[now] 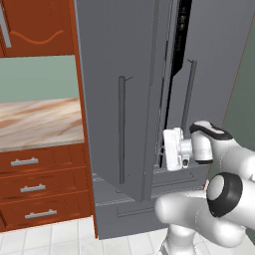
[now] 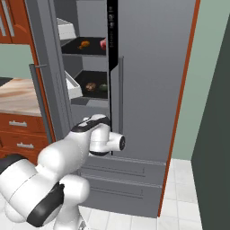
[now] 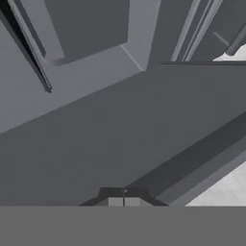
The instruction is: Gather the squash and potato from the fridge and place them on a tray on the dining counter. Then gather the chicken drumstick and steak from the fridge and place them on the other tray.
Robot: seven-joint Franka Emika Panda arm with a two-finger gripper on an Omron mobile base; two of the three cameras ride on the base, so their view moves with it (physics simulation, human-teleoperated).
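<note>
From the left base view, my gripper [image 1: 162, 152] sat low against the fridge [image 1: 124, 99], by the inner edge of its partly opened left door. From the right base view, the potato [image 2: 90, 86] and squash [image 2: 103, 87] lay side by side on the lower black shelf, near its front edge, with red and orange items I could not identify on the shelf above. In the hand view, my fingertips [image 3: 116, 202] were clenched together on nothing, facing grey fridge panels.

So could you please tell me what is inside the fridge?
Through the fridge gap: a potato beside a squash on the lower shelf; something orange and something red above. The closed door hides everything else.
</note>
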